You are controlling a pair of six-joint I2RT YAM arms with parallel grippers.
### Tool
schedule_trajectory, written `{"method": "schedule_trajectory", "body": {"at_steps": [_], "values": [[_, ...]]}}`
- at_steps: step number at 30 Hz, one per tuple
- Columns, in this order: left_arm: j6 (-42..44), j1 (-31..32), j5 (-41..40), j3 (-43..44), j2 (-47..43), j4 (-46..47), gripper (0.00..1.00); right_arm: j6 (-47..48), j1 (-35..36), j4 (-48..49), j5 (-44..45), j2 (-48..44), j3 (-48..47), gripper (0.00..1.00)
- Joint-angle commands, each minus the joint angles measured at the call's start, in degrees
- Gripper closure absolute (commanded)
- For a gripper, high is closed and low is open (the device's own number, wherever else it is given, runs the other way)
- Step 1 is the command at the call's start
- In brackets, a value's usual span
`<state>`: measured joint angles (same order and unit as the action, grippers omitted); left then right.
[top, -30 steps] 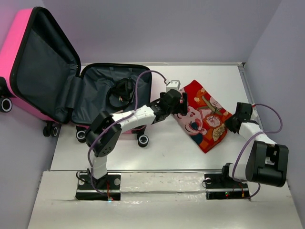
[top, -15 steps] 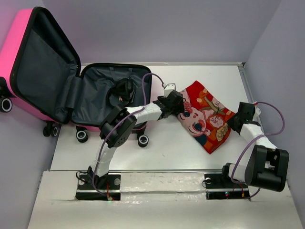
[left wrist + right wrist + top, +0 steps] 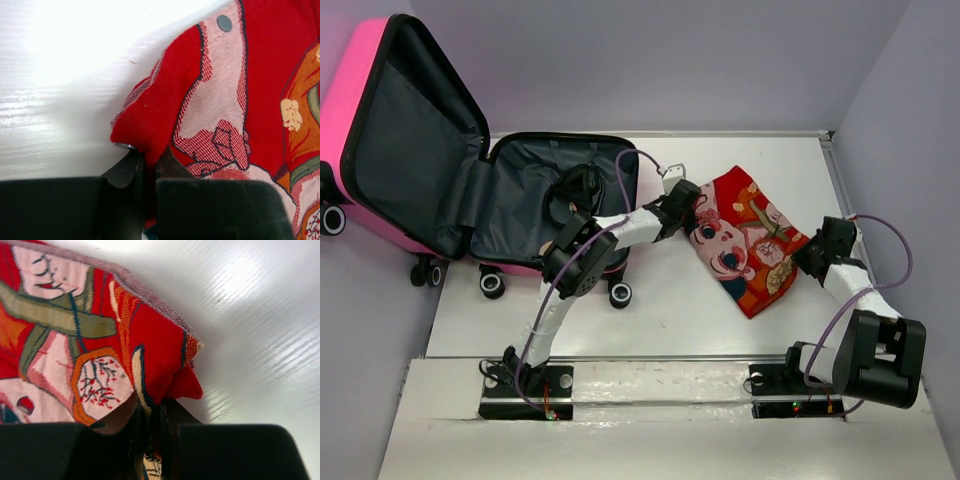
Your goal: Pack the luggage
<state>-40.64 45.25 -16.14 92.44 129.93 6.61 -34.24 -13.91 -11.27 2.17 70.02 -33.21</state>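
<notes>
The luggage (image 3: 380, 90), a hot-pink hard-shell suitcase, lies open at the back left; its dark grey lining (image 3: 525, 200) faces up and the lid leans against the wall. A red patterned cloth (image 3: 750, 240) lies on the white table to its right. My left gripper (image 3: 692, 218) is shut on the cloth's left edge (image 3: 145, 130), the red fabric pinched between the fingers. My right gripper (image 3: 807, 258) is shut on the cloth's right corner (image 3: 170, 375).
A black strap or cable bundle (image 3: 575, 190) lies inside the luggage's lower half. Wheels (image 3: 620, 294) stick out at the luggage's near edge. Grey walls close in the table at the back and right.
The left gripper has closed on the cloth's left edge; it stood open before. The left arm's elbow has swung toward the luggage. The right gripper keeps its hold.
</notes>
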Motion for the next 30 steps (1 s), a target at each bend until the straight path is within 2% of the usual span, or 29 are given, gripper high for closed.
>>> {"method": "schedule_trajectory", "body": {"at_steps": [1,5,8,10,14,16,17,18,20,24,26,29,30], "values": [[0.65,0.18,1.71,-0.95,-4.06,5.16,0.94,0.14,-0.33,4.58,-8.13,-4.36,0.69,0.93],[5.47,0.10,4.89,1.33,-12.65,5.88,0.94,-1.97,0.20,5.12,-15.17,-10.50,-2.28,0.93],[8.47,-0.17,5.15,8.26,-15.92,1.84,0.94,-3.38,3.70,3.19,-16.33,-12.62,-6.67,0.93],[9.70,-2.00,7.52,13.08,-18.48,-2.38,0.94,-4.34,6.78,1.69,-15.45,-13.15,-11.95,0.93],[11.19,-8.50,9.90,18.29,-23.04,-8.96,0.94,-5.49,17.93,0.81,-11.50,-9.74,-22.40,0.93],[13.22,-13.24,9.46,20.84,-27.16,-14.67,0.94,-5.49,26.96,0.63,-9.13,-5.61,-29.26,0.93],[13.66,-15.18,9.55,21.37,-28.23,-16.09,0.94,-5.66,27.01,0.63,-8.34,-3.94,-31.54,0.93],[14.18,-17.20,9.72,21.72,-29.37,-17.15,0.94,-5.58,31.27,0.98,-7.81,-2.27,-33.83,0.93],[16.02,-23.15,8.07,21.21,-32.87,-19.87,0.94,-5.57,35.42,1.86,-6.57,3.42,-40.22,0.93],[16.65,-33.81,6.56,13.66,-39.21,-20.94,0.94,-4.96,46.92,2.21,-5.69,16.09,-51.05,0.93],[16.13,-38.98,4.73,7.01,-43.15,-20.59,0.93,-4.52,49.76,2.30,-6.13,24.76,-55.36,0.93],[16.03,-42.78,2.18,-1.79,-47.91,-19.09,0.44,-4.17,52.40,2.30,-9.01,34.71,-64.94,0.91],[16.64,-43.75,1.56,-2.70,-48.80,-19.70,0.17,-3.91,53.10,0.74,-10.77,41.62,-70.44,0.75]]}}
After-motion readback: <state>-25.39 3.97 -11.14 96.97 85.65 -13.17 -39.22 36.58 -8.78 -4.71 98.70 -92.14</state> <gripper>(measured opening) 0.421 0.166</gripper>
